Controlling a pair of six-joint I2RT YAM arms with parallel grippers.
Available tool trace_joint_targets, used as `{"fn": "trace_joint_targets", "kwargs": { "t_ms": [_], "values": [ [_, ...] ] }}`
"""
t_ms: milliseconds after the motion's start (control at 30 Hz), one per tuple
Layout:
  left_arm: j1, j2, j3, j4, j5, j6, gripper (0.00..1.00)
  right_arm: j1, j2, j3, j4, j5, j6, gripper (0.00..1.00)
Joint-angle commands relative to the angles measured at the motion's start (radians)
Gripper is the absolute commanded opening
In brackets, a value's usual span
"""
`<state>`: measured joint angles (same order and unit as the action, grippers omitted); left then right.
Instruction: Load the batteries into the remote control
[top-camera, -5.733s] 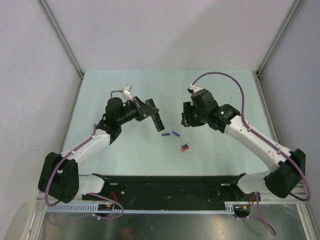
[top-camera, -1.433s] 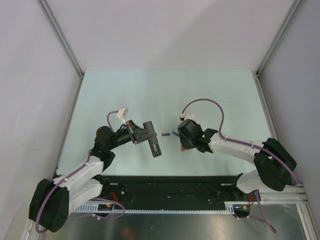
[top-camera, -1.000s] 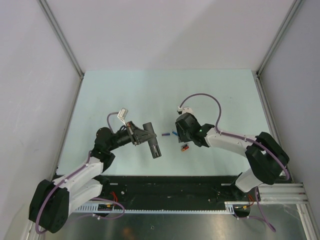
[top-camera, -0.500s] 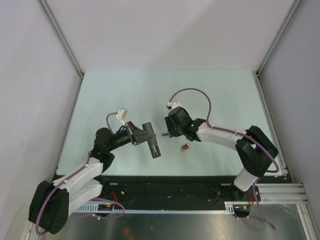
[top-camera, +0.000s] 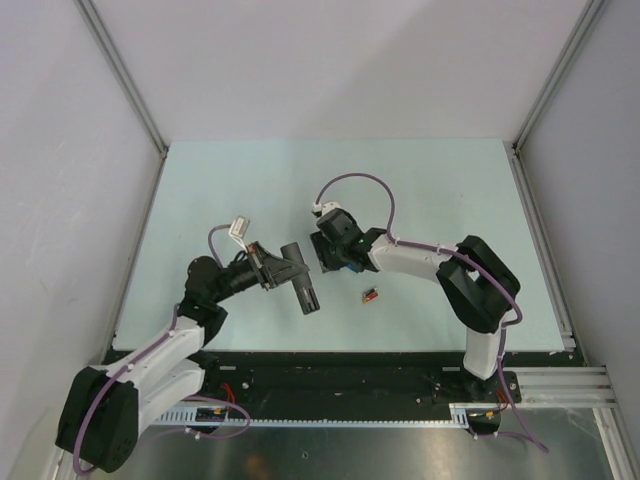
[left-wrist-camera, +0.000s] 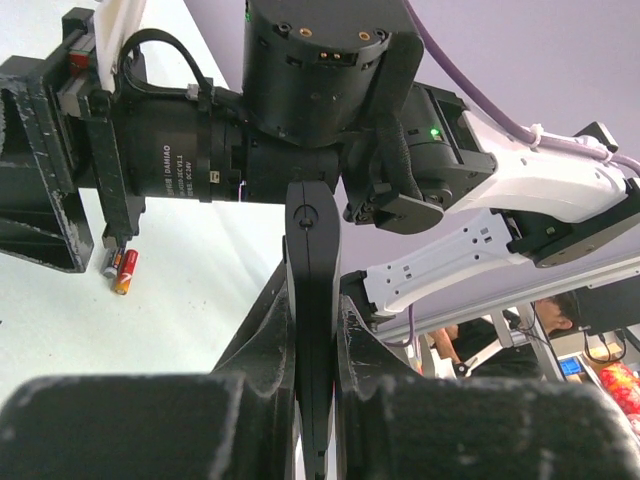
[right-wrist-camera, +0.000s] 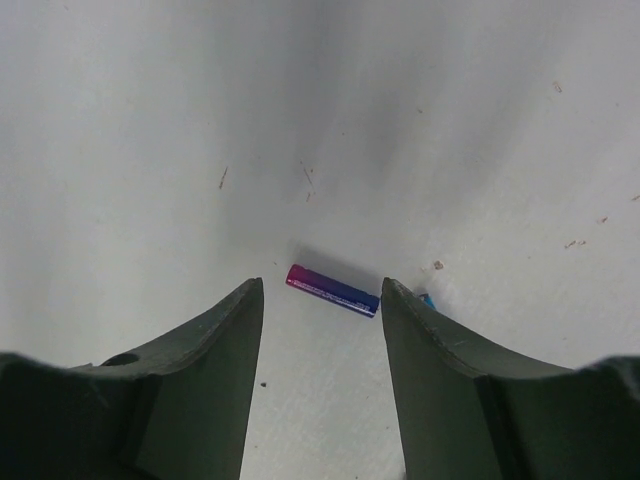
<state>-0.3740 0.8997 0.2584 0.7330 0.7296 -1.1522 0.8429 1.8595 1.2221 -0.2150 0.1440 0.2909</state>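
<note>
My left gripper (top-camera: 283, 270) is shut on the black remote control (top-camera: 306, 292) and holds it above the table. In the left wrist view the remote (left-wrist-camera: 312, 230) stands edge-on, clamped between my left gripper (left-wrist-camera: 313, 320). My right gripper (top-camera: 330, 258) is open and points down at the table beside the remote's far end. In the right wrist view the blue battery (right-wrist-camera: 335, 291), purple at one end, lies on the table between the tips of my right gripper (right-wrist-camera: 322, 287), not touched. The red-orange battery (top-camera: 371, 294) lies on the table to the right, and it also shows in the left wrist view (left-wrist-camera: 124, 271).
A small bit of a blue thing (right-wrist-camera: 426, 299) peeks out beside my right finger. The pale green table (top-camera: 250, 180) is fenced by grey walls at left, back and right. A black rail (top-camera: 340, 372) runs along the near edge.
My right gripper has moved left from over the red-orange battery to over the blue battery, close to the remote. The left gripper still holds the remote, but has moved toward the near edge.
</note>
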Motion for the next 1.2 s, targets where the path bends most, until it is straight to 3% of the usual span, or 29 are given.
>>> {"fn": "trace_joint_targets", "kwargs": {
  "t_ms": [0,533,1167],
  "values": [
    [0.014,-0.025,-0.010,0.037,0.016,-0.009,0.00,0.012,0.020,0.068,-0.041,0.045,0.014,0.58],
    [0.015,-0.042,-0.030,0.037,0.011,-0.021,0.00,0.068,0.072,0.083,-0.135,0.178,0.283,0.61],
    [0.015,-0.047,-0.024,0.037,0.010,-0.021,0.00,0.053,0.127,0.086,-0.132,0.175,0.298,0.63]
  ]
}}
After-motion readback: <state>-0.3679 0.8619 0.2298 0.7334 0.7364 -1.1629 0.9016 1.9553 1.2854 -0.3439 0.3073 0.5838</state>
